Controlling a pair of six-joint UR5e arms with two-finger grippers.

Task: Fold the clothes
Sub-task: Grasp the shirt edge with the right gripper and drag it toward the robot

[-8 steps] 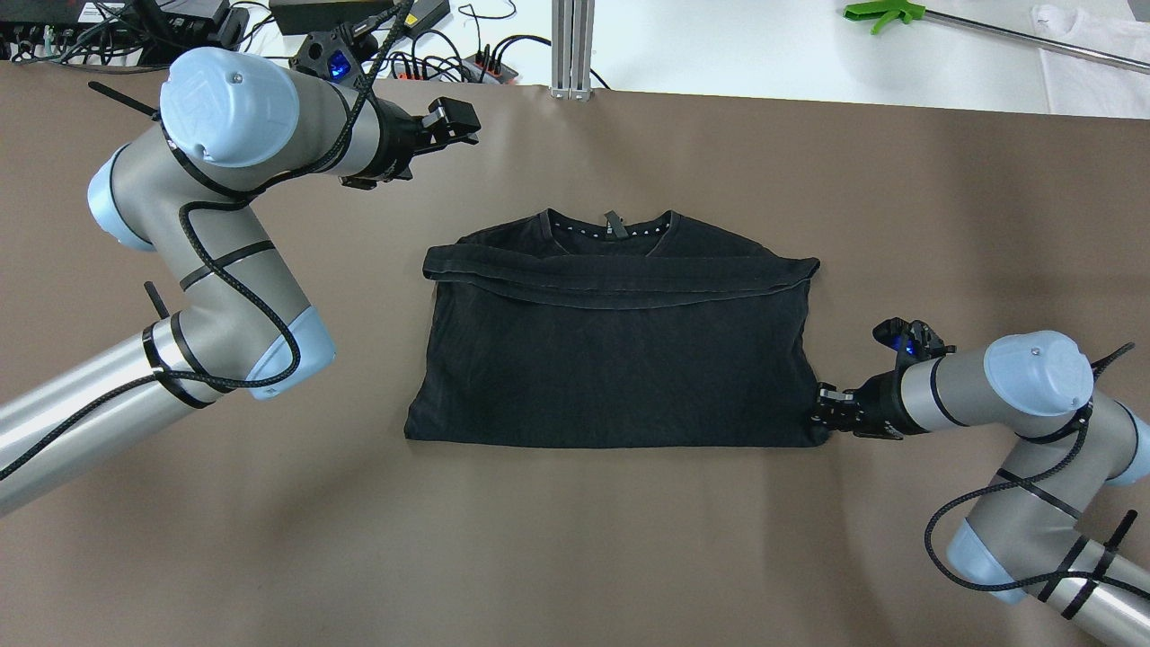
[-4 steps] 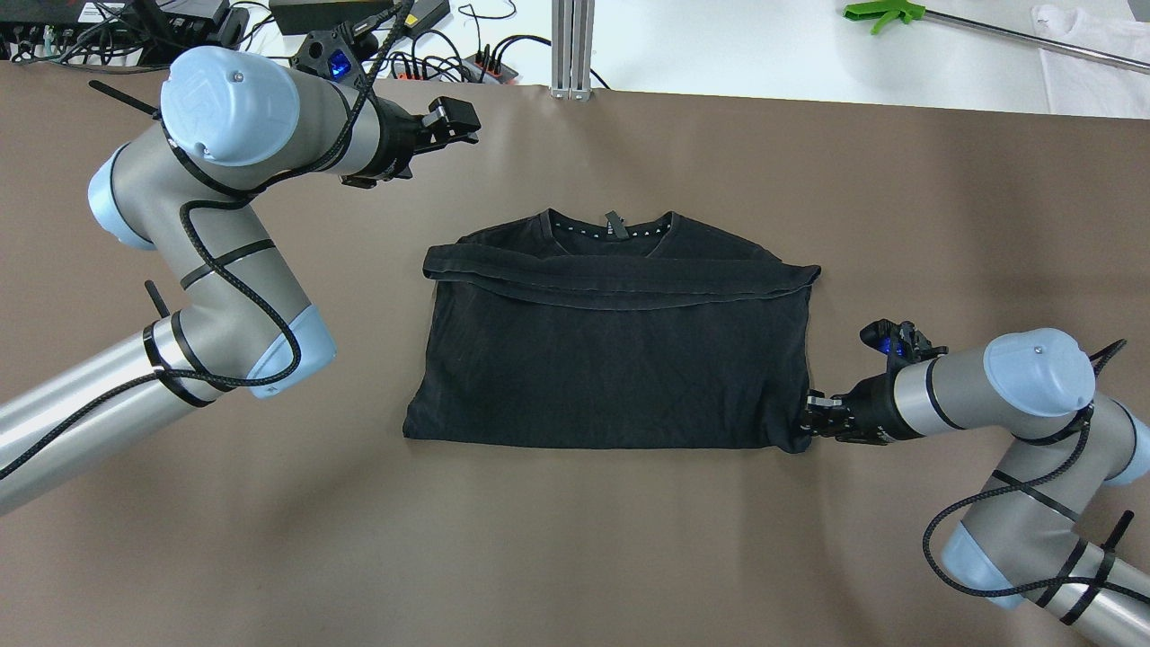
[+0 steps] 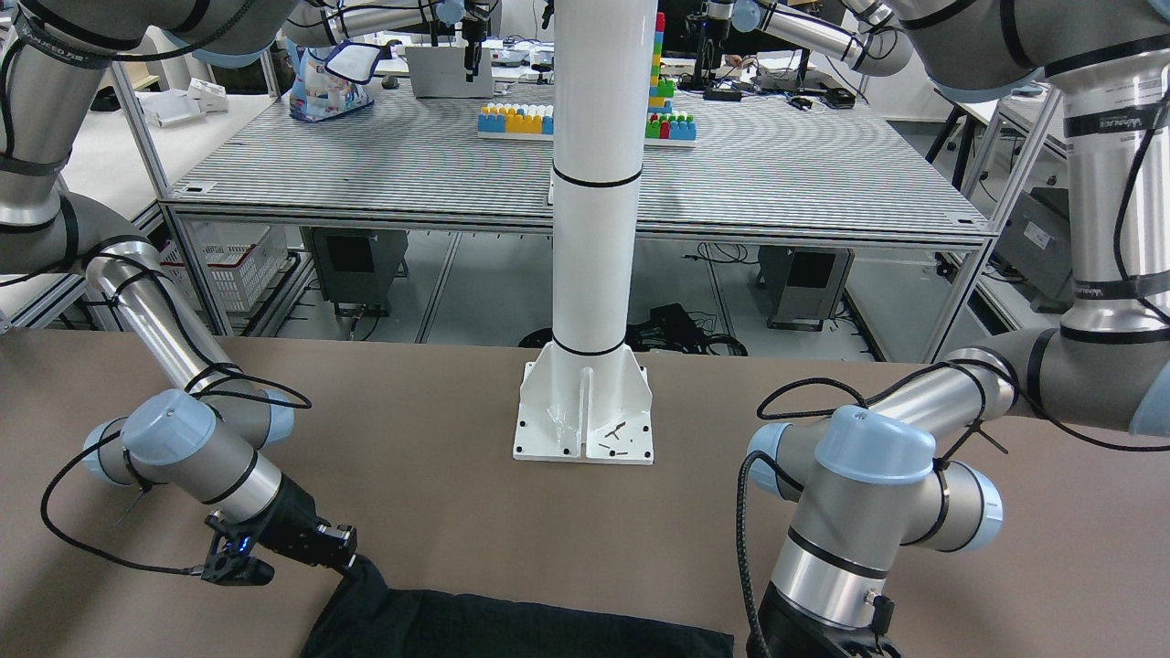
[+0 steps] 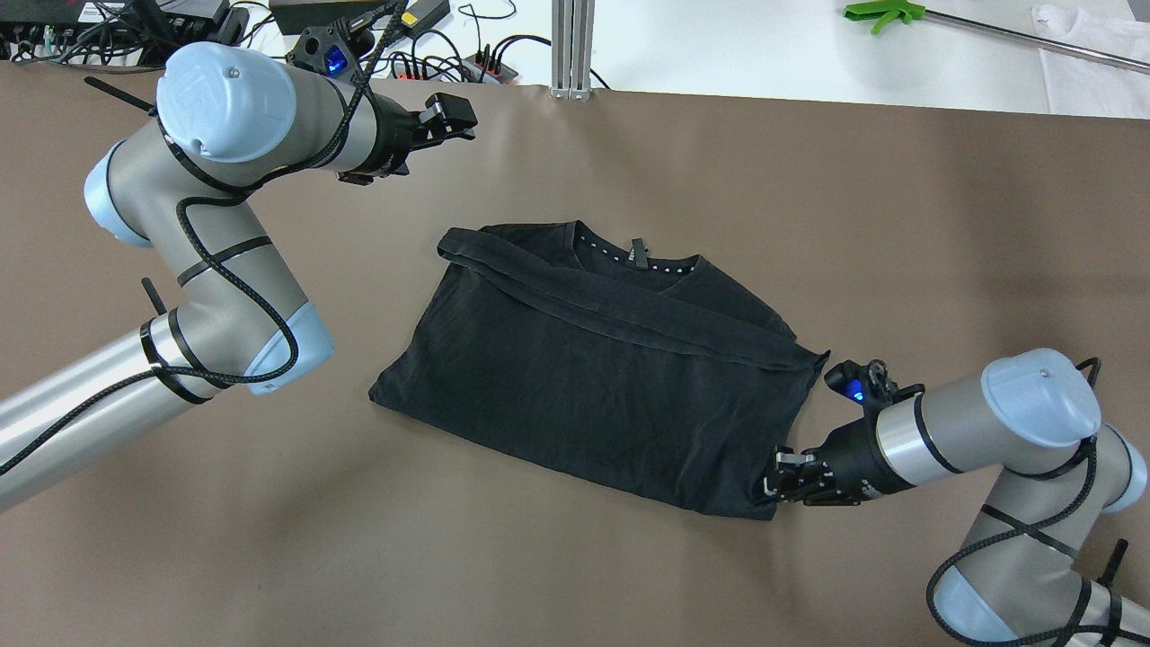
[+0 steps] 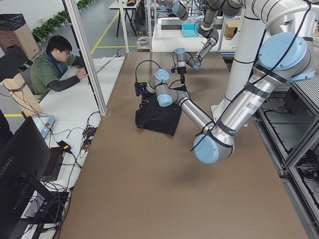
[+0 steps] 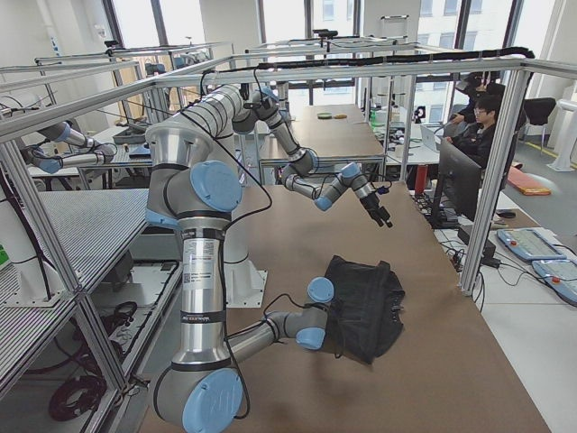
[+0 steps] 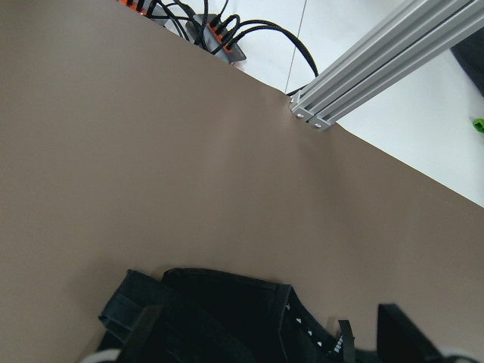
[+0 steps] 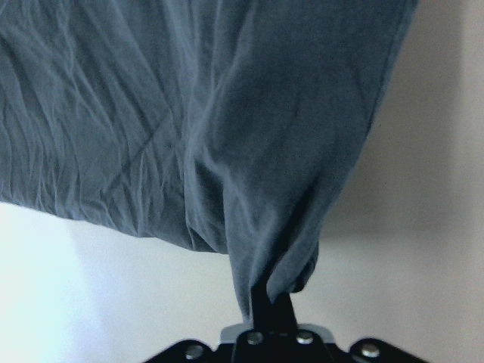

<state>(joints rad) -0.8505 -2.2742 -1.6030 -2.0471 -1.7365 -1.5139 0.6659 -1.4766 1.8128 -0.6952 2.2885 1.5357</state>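
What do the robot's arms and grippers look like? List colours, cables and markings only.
Both the left arm and the right arm are silver-grey tubes with rounded light-blue joint caps. A black braided cable loops along each, held by black straps. The left gripper and the right gripper are black, and a blue light glows on each wrist.

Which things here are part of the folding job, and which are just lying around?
Job: black shirt; right gripper, pinching its corner; left gripper, open, off the shirt.
Lying about: green tool, white cloth, power strip, white pillar, toy blocks.
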